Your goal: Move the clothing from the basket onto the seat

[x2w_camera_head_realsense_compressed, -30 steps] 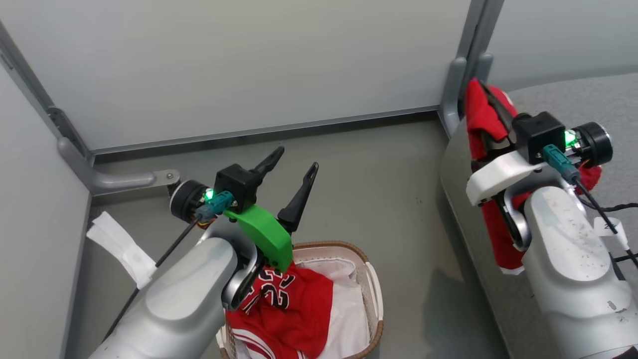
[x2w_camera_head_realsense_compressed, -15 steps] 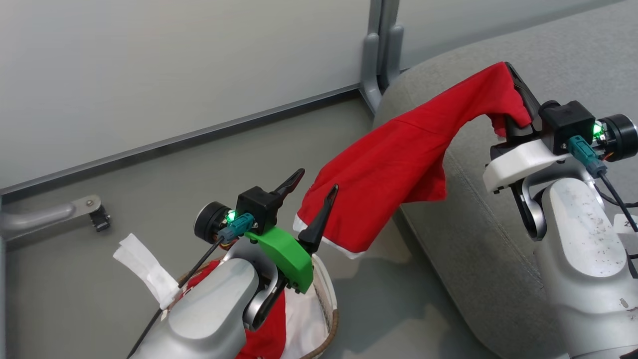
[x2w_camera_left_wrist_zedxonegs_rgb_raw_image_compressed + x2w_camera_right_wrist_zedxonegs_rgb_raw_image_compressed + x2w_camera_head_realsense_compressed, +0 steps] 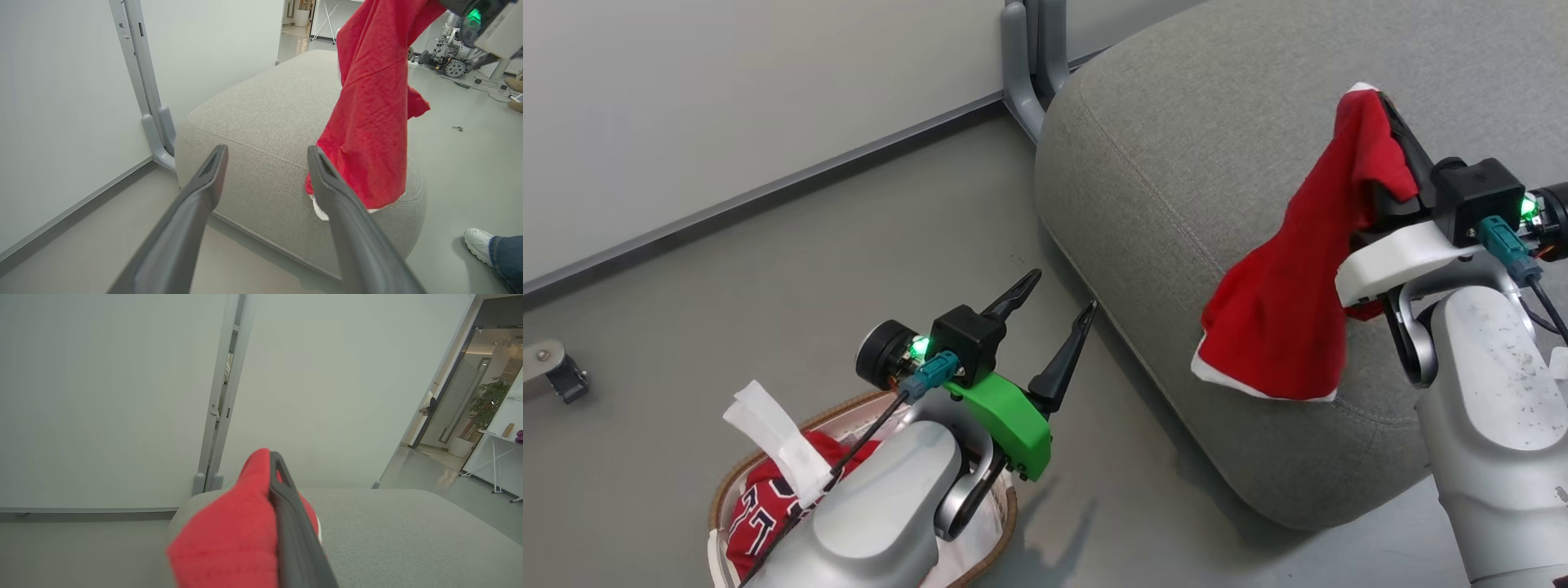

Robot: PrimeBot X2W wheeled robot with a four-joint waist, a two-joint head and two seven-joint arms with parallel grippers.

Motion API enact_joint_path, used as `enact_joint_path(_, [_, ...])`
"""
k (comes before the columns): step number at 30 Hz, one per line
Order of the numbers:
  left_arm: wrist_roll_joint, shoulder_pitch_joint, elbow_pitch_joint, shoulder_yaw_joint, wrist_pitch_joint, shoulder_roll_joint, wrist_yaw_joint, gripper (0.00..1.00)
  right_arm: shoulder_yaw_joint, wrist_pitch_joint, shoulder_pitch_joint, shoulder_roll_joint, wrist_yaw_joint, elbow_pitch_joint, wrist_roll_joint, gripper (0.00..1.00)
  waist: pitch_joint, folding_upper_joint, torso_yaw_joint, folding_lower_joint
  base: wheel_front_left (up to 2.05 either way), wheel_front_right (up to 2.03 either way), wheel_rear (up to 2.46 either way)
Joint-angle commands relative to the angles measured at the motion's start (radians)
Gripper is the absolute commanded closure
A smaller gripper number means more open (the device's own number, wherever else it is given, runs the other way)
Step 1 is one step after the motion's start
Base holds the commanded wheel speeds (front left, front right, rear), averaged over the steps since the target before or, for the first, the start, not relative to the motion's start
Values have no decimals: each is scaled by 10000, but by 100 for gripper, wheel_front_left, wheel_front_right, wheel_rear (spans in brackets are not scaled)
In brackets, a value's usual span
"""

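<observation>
Closest to us, the basket [image 3: 727,482] is sitting on the floor [image 3: 768,286] under our left arm [image 3: 874,506]. The red jersey [image 3: 760,510] with the black-and-white numbers is lying inside it, waiting its turn. Just past the basket, our left gripper [image 3: 1062,294] is hanging in the air with its two fingers spread wide and nothing between them, and it is pointing toward the seat [image 3: 1176,163]. A bit farther out and to the right, our right gripper [image 3: 1392,122] is pinching tight on the other red garment [image 3: 1282,318]. We are holding it by its top, so it is hanging long and straight down, with its white hem [image 3: 1262,392] at the bottom. It is dangling by the near rounded edge of the big grey seat, and most of the seat's flat top is lying beyond it, farther from us. We are not able to tell if the cloth is touching the seat. We are thinking this is the part that matters: the seat top is lying ahead of and below the right gripper. So that arm, the one nearer the seat, is likely needing to reach a little farther over before letting go, or the garment may be sliding down the side to the floor. Farthest away, the pale wall panels [image 3: 727,82] are standing behind the seat.
</observation>
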Motion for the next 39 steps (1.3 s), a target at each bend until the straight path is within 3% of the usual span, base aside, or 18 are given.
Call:
enact_joint_path(1, [74, -20, -35, 49, -4, 15, -20, 0, -71, -21, -121, 1, -10, 74, -85, 100, 321, -1, -30, 0, 0, 0, 0])
enact_joint_path(12, [450, -533, -572, 3, 20, 172, 98, 0, -294, -21, -2087, -656, -12, 1080, 44, 100, 1536, -1, 1007, 0, 0, 0, 0])
enact_joint_path(23, [850, -1140, -1666, -60, 296, 468, 330, 0, -1252, 1134, -6018, -2991, -10, 2507, 310, 100, 3209, -1, 2667, 0, 0, 0, 0])
enact_joint_path(30, [1100, -1583, -2238, -153, 341, 383, 456, 0, -2515, 1784, -7292, -4440, -12, 3198, -530, 100, 4292, -1, 3686, 0, 0, 0, 0])
enact_joint_path(33, [1110, -1613, -2443, -181, 312, 288, 506, 0, -3300, 1826, -7224, -4530, -10, 3566, -985, 100, 4661, -1, 3882, 0, 0, 0, 0])
enact_joint_path(39, [1391, -1789, -2607, -456, 380, 283, 447, 0, -4517, 1407, -6387, -3992, -12, 4359, -1942, 100, 5188, -1, 3974, 0, 0, 0, 0])
